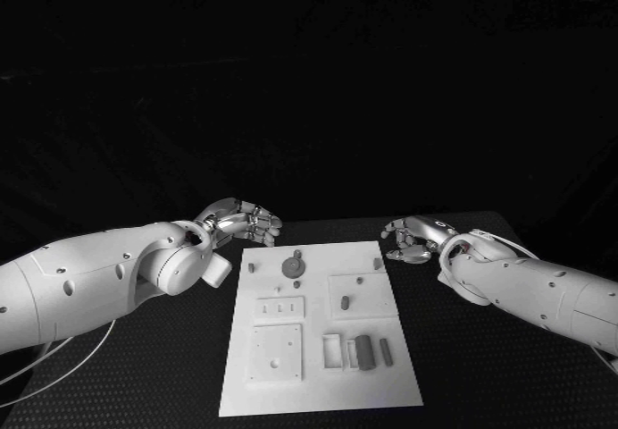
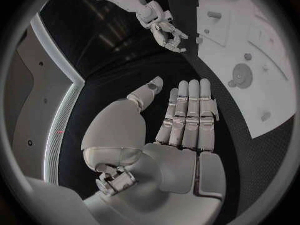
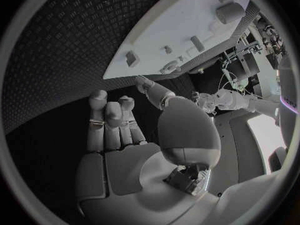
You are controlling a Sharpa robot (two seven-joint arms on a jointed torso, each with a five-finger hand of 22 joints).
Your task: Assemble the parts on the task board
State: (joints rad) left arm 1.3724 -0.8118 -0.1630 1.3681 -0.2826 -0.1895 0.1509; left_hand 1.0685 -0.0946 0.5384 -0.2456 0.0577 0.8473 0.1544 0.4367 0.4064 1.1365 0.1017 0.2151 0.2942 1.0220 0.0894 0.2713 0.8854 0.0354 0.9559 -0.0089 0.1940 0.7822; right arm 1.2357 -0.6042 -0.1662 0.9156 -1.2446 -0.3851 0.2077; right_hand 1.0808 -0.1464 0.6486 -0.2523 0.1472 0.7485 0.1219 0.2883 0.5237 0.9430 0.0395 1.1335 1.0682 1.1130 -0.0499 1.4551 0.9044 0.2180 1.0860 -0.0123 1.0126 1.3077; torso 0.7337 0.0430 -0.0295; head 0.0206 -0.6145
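Observation:
The white task board (image 1: 322,393) lies in the middle of the black table. On it are a round grey part (image 1: 292,265), a small peg (image 1: 344,304) in a square recess, and two grey bars (image 1: 366,349) near the front. My left hand (image 1: 245,221) hovers off the board's far left corner, fingers straight and together, holding nothing (image 2: 187,115). My right hand (image 1: 414,239) hangs off the far right corner, fingers loosely apart and empty (image 3: 115,125). The left wrist view shows the board (image 2: 275,95) with the round part (image 2: 240,76) and my right hand (image 2: 165,27).
Black textured table (image 1: 154,375) surrounds the board on both sides. A small grey block (image 1: 379,264) stands near the board's far right edge, a small peg (image 1: 253,266) near its far left. White recessed plates (image 1: 277,351) sit in the board's left half.

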